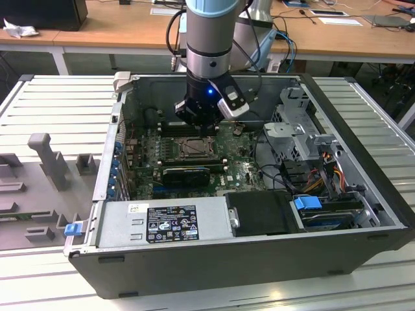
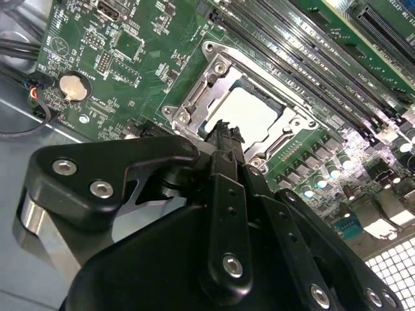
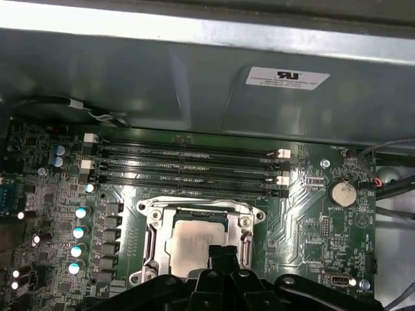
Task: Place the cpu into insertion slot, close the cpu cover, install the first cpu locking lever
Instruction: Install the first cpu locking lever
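Observation:
The pale silver cpu [image 3: 188, 241] [image 2: 249, 109] lies flat in the insertion slot [image 1: 194, 149] on the green board. The silver cpu cover [image 3: 153, 228] [image 2: 209, 72] lies down around it, so the chip shows through its window. In both wrist views the black fingers of my gripper [image 2: 224, 129] [image 3: 224, 251] are pressed together at the socket's edge, just over one rim of the cover, with nothing visible between them. In the exterior view my gripper [image 1: 201, 127] hangs inside the open computer case, right above the socket. The locking lever lies flat along the socket's side.
Long black memory slots [image 3: 185, 165] run beside the socket. A coin battery [image 3: 342, 192] and a row of capacitors [image 3: 79, 231] flank it. The grey case wall [image 3: 194, 84] rises behind, with a power supply [image 1: 162, 223], drive cage [image 1: 301, 136] and cables [image 1: 272, 162] around the board.

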Tool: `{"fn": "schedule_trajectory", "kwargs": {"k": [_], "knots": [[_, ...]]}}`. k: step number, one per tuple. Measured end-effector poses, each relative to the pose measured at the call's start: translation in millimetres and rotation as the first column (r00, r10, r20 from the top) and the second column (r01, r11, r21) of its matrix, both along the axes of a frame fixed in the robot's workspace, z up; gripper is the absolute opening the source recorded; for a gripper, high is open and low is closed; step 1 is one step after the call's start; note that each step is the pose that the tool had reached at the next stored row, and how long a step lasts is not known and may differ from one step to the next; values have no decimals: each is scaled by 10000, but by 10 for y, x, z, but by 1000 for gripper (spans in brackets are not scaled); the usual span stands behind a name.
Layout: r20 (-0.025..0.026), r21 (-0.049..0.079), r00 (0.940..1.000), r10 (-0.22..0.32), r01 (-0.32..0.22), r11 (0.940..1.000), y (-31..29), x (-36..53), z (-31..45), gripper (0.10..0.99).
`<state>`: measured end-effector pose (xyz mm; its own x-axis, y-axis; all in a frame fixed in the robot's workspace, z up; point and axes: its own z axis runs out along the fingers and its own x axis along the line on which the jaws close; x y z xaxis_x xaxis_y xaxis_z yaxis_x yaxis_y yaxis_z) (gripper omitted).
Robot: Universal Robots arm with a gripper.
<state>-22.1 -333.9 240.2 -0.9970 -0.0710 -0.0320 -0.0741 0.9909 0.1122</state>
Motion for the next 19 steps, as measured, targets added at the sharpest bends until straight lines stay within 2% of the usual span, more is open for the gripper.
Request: {"fn": "schedule_trajectory", "kwargs": {"k": [7,8,9,10,15,19], "knots": [[-34,1,10000,0,0,10000,-98,0,-17,106],[-98,3,10000,0,0,10000,-103,0,-20,106],[-217,16,9998,0,1,10000,-109,0,-24,106],[-251,16,9997,0,0,10000,-114,0,-30,106],[-297,20,9996,0,1,10000,-177,-1,-59,106],[-299,20,9996,1,0,10000,-280,-4,-62,106]]}}
